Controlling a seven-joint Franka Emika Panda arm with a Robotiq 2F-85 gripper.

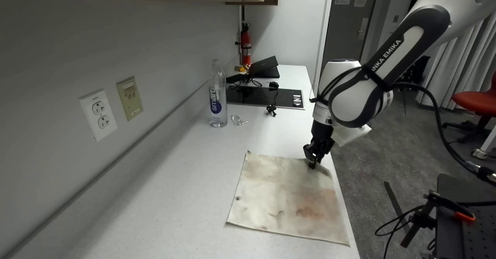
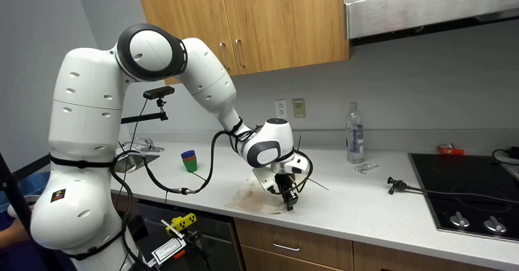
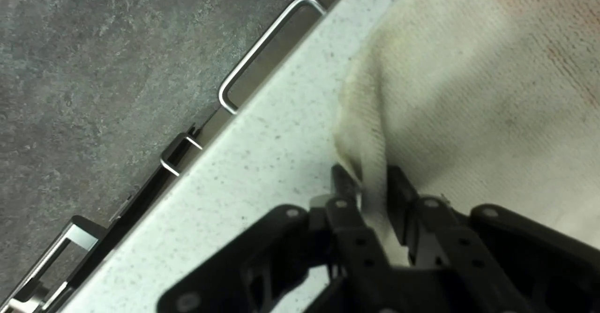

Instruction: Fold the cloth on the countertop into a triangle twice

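The cloth [image 1: 285, 197] is off-white with brown and reddish stains. It lies spread out as a rough square on the white countertop [image 1: 162, 208], close to the counter's front edge. It also shows in another exterior view [image 2: 253, 196], partly hidden by the arm, and in the wrist view [image 3: 497, 93]. My gripper [image 1: 312, 164] points down at the cloth's far corner by the front edge, and it also shows low over the counter in an exterior view [image 2: 290, 207]. In the wrist view, its fingers [image 3: 370, 177] are close together on a raised, bunched fold of that corner.
A clear water bottle [image 1: 219, 100] stands near the wall, with a small clear plastic item [image 1: 238, 120] beside it. A black clamp [image 1: 272, 109] lies near the black cooktop [image 1: 252, 96]. Stacked cups [image 2: 189, 160] stand near the sink. A drawer handle [image 3: 267, 50] sits below the counter edge.
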